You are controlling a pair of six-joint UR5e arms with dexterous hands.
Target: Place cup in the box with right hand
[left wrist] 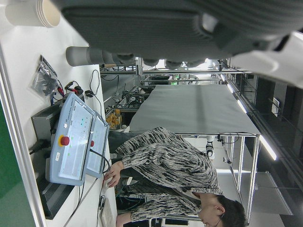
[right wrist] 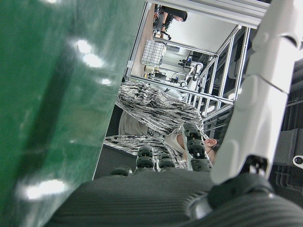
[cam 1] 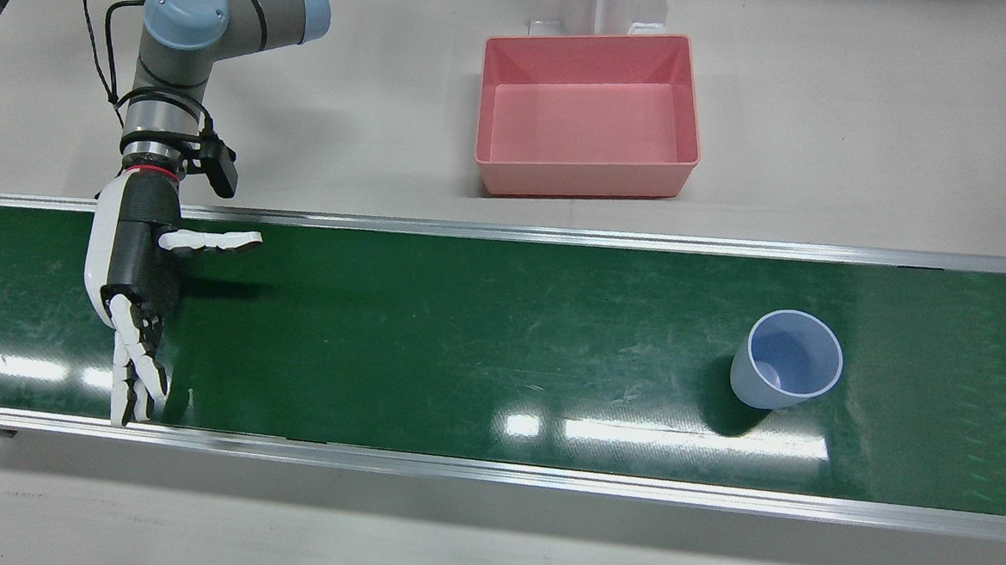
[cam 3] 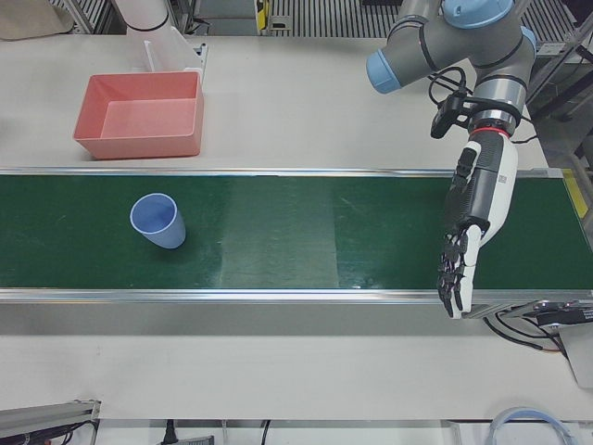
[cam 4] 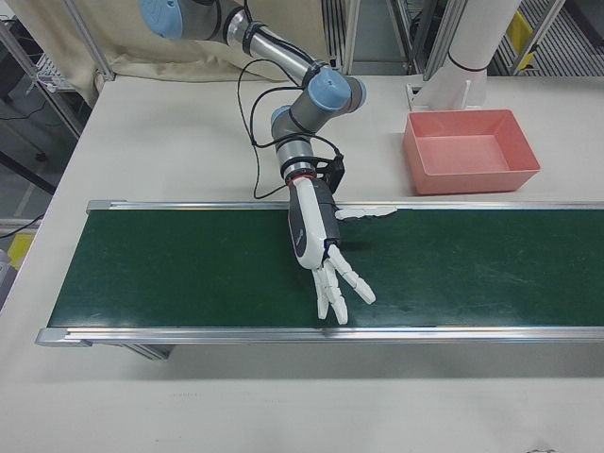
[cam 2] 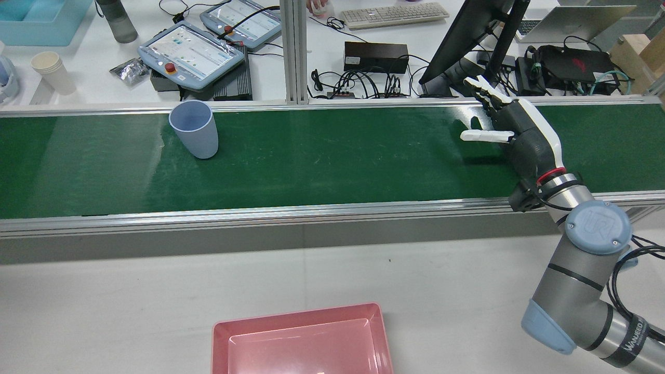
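Two teach pendants [cam 2: 192,52], a keyboard [cam 2: 395,14] and stacked paper cups [cam 2: 53,71] are located along the rear view's top edge.

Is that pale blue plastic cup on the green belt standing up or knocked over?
Standing upright. The pale blue plastic cup rests on its narrow base on the green belt, open mouth up and empty inside, far from the right hand.

In the rear view, the bottom edge cut off the near side of the pink rectangular plastic box [cam 2: 301,337]. Each hand camera showed a blurred, dark slice of its own left hand [left wrist: 180,28] or right hand [right wrist: 156,198], with a person and the room beyond.
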